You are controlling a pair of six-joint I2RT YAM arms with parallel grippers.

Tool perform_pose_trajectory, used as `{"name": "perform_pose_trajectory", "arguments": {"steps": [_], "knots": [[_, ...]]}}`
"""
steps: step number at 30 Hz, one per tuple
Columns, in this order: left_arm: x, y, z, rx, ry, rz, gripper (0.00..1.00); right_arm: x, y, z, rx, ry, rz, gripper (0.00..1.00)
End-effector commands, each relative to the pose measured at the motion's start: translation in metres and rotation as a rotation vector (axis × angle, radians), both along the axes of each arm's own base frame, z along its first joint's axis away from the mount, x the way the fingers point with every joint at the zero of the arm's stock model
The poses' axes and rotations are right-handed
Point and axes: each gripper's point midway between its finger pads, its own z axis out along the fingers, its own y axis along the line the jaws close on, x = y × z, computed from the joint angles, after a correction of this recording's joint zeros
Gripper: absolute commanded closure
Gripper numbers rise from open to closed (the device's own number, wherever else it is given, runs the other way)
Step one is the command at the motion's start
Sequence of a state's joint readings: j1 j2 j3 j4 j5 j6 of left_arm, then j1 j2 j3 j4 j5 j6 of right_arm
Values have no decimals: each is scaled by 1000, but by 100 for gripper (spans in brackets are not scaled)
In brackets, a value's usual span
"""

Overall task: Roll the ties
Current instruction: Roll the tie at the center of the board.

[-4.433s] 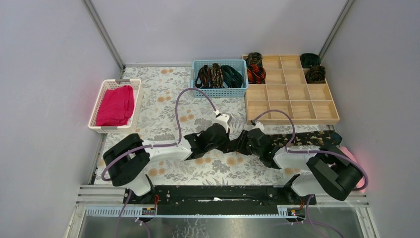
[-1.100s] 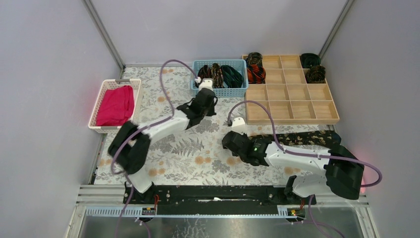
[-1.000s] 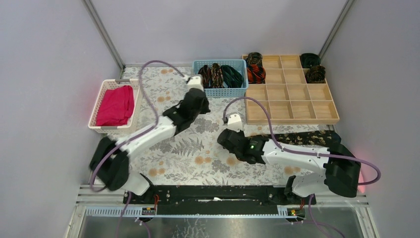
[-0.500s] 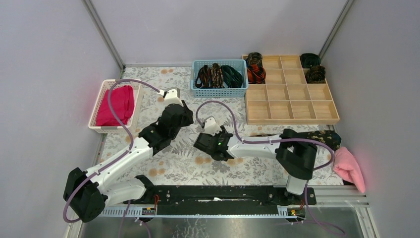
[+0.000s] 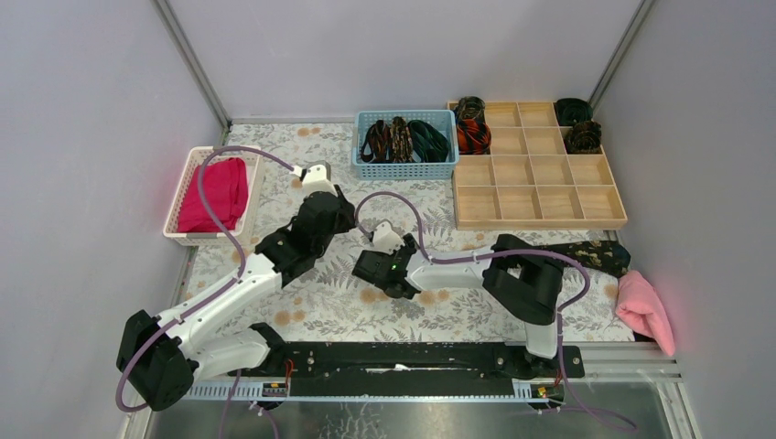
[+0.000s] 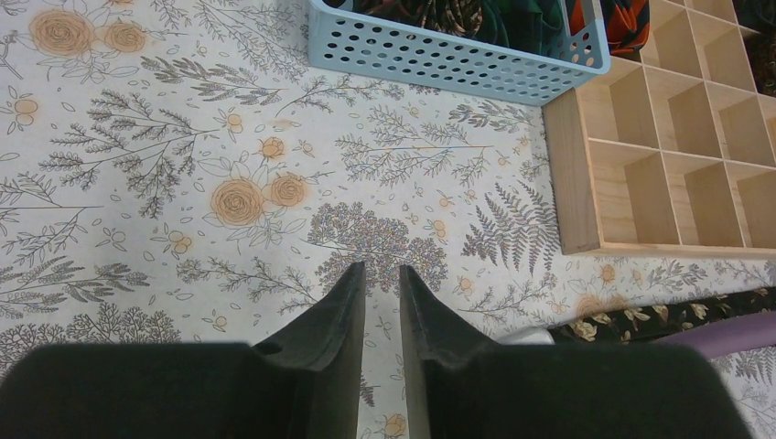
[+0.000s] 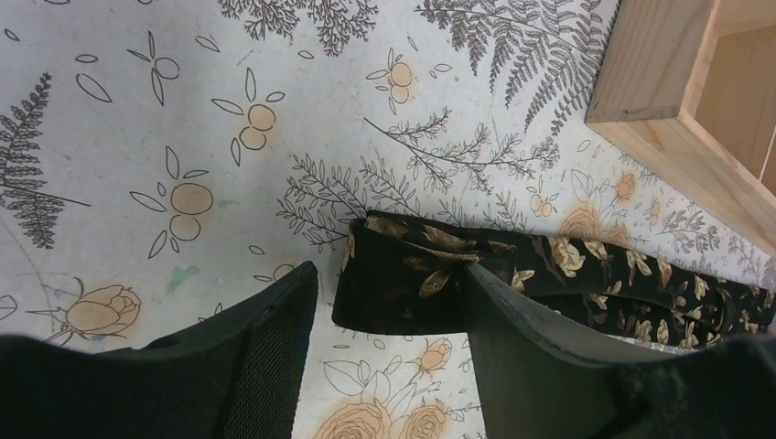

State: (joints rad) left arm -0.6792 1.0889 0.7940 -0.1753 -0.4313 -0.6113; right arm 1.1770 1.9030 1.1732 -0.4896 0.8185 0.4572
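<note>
The right gripper [image 7: 389, 274] hangs wide open astride the folded end of the black, gold-flowered fabric tie [image 7: 549, 265], which lies flat on the floral tablecloth [image 7: 137, 119]. Farther off, the left gripper [image 6: 380, 274] is barely parted and empty. Beyond, loose ties [image 5: 403, 140] fill the light-blue plastic basket [image 5: 403, 170]. Seemingly four rolled ties [image 5: 473, 135] sit in the wooden grid tray [image 5: 540, 197].

The floral-printed table cover [image 6: 137, 183] looks like smooth, matt cloth. The long black necktie with gold-brown flowers [image 7: 412, 283] is woven fabric with a faint sheen. At 12 o'clock in the left wrist view, the light-blue perforated basket [image 6: 439, 59] is slightly glossy plastic. At 3 o'clock there, the pale compartment tray [image 6: 563, 183] is bare, smooth wood. The right gripper [image 7: 389, 273] has matt black plastic fingers [image 7: 265, 357]; the 8 o'clock one carries a fine mesh texture. The pink towel [image 5: 643, 309] looks fluffy.
</note>
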Motion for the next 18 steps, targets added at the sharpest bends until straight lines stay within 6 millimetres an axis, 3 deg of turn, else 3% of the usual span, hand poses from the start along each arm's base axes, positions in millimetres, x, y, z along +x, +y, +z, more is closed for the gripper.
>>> {"name": "perform_pose_trajectory", "arguments": {"steps": [1, 11, 18], "knots": [[0, 7, -1, 23, -14, 22, 74, 4, -2, -2, 20, -5, -33, 34], [1, 4, 0, 18, -16, 12, 76, 3, -40, -24, 58, 82, -164, 34], [2, -1, -3, 18, -6, -6, 76, -1, -40, -35, 79, 120, -188, 57]]}}
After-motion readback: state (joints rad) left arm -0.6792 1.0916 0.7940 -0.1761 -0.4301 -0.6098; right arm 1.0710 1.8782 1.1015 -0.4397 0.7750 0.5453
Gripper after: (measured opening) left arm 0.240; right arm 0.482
